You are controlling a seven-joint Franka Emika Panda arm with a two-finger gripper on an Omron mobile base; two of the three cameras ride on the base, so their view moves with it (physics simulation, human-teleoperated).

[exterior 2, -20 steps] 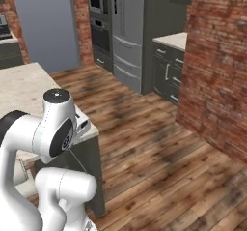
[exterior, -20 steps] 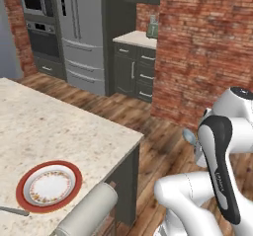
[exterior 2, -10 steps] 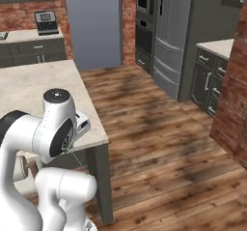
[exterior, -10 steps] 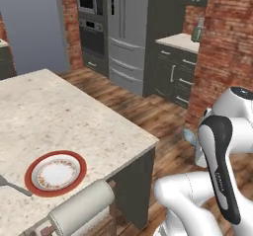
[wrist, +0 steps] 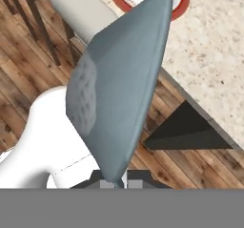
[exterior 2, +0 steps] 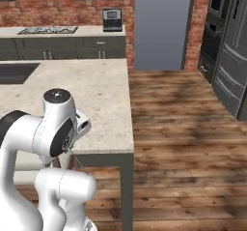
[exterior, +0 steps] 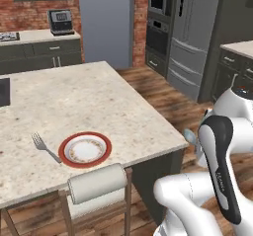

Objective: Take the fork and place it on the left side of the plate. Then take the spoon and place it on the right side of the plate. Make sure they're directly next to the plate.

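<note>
At the island counter (exterior: 123,106) | fork (exterior: 44,146) left of plate (exterior: 85,149) | gripper (wrist: 116,183) clamped on spoon (wrist: 119,84), off the counter | advice: lower flat, beside plate's right rim.

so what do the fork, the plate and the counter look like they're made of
Fork: likely metal, silver-grey and slim, though too small to show any shine.
Plate: looks like glazed ceramic, with a solid red rim and a white centre ringed by a floral pattern.
Counter: looks like polished stone such as granite, beige with fine mottled flecks; it could equally be a laminate imitation.
</note>
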